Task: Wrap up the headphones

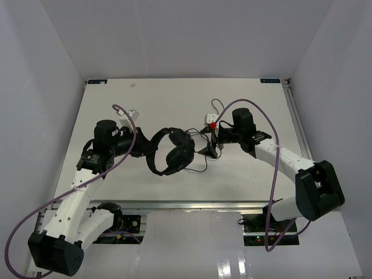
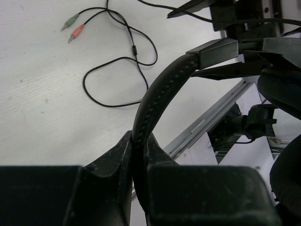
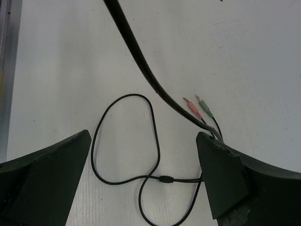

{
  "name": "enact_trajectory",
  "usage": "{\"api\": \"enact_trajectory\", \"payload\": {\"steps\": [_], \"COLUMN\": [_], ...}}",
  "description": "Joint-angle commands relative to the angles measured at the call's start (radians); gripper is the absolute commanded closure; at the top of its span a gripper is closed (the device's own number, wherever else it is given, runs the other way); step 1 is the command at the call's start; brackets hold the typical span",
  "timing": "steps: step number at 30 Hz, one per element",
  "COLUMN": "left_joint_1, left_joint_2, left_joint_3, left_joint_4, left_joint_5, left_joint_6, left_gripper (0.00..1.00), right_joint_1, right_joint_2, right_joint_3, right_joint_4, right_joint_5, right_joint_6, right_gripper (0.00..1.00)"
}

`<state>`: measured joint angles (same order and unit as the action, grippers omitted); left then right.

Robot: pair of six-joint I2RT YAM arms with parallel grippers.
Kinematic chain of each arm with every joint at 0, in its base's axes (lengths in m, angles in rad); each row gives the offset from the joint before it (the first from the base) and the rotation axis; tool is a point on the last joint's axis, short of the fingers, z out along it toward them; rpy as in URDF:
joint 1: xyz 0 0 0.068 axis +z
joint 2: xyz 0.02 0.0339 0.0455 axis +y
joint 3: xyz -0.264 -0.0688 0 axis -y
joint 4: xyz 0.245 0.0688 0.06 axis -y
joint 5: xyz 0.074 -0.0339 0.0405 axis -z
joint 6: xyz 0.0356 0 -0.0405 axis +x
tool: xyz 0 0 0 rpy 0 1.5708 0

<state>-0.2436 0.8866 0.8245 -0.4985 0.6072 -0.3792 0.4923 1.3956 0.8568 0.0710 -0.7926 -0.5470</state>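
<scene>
The black headphones (image 1: 174, 152) hang above the table's middle, with both earcups side by side. My left gripper (image 1: 145, 149) is shut on the arched headband (image 2: 157, 92); in the left wrist view the gripper (image 2: 139, 141) pinches the band between both fingers. The thin black cord (image 3: 124, 141) lies in loops on the table and ends in a pink plug (image 3: 193, 109) and a green plug (image 3: 205, 108). My right gripper (image 1: 210, 150) hangs over these loops; in the right wrist view it (image 3: 144, 136) is wide open with nothing between the fingers. A blurred stretch of cord (image 3: 136, 52) runs down to its right fingertip (image 3: 211, 141).
A small white object with a red piece (image 1: 210, 121) is mounted on the right gripper. Purple robot cables (image 1: 131, 125) arc over both arms. The table's metal front rail (image 1: 192, 203) runs along the near edge. White walls close in the left, back and right sides.
</scene>
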Motion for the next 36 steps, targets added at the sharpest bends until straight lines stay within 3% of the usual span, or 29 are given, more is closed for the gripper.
{"api": "enact_trajectory", "payload": {"steps": [1, 6, 8, 10, 12, 15, 18, 21, 24, 29, 36], "left_joint_1": [-0.017, -0.025, -0.028, -0.031, -0.029, -0.029, -0.029, -0.03, -0.031, -0.031, -0.034], "left_joint_2": [-0.035, -0.046, -0.046, -0.044, -0.042, -0.038, -0.035, -0.032, -0.028, -0.026, -0.017], "left_joint_3": [0.079, 0.151, 0.195, 0.213, 0.241, 0.255, 0.25, 0.252, 0.266, 0.304, 0.374], "left_joint_4": [0.029, 0.028, 0.028, 0.025, 0.015, -0.001, 0.002, 0.008, 0.008, 0.006, 0.008], "left_joint_5": [0.083, 0.096, 0.103, 0.102, 0.086, 0.045, 0.016, 0.016, 0.033, 0.061, 0.077], "left_joint_6": [-0.075, -0.118, -0.138, -0.144, -0.145, -0.148, -0.161, -0.174, -0.183, -0.231, -0.287], "left_gripper": [1.0, 1.0, 1.0, 1.0, 1.0, 1.0, 1.0, 1.0, 1.0, 1.0, 1.0], "right_joint_1": [-0.011, -0.014, -0.014, -0.017, -0.016, -0.015, -0.015, -0.015, -0.015, 0.007, 0.065], "right_joint_2": [-0.024, -0.024, -0.024, -0.027, -0.037, -0.077, -0.139, -0.206, -0.213, -0.128, -0.039], "right_joint_3": [0.053, 0.101, 0.14, 0.212, 0.299, 0.34, 0.285, 0.219, 0.211, 0.237, 0.227], "right_joint_4": [0.069, 0.063, 0.009, -0.2, -0.418, -0.643, -0.621, -0.485, -0.43, -0.216, -0.04], "right_joint_5": [-0.1, -0.154, -0.179, -0.25, -0.298, -0.193, -0.062, 0.053, -0.011, -0.146, -0.167], "right_joint_6": [0.017, 0.013, -0.008, -0.131, -0.373, -0.49, -0.462, -0.31, -0.222, 0.072, 0.151], "right_gripper": [0.0, 0.0, 0.05, 0.08, 0.08, 0.08, 0.08, 0.07, 0.05, 0.05, 0.07]}}
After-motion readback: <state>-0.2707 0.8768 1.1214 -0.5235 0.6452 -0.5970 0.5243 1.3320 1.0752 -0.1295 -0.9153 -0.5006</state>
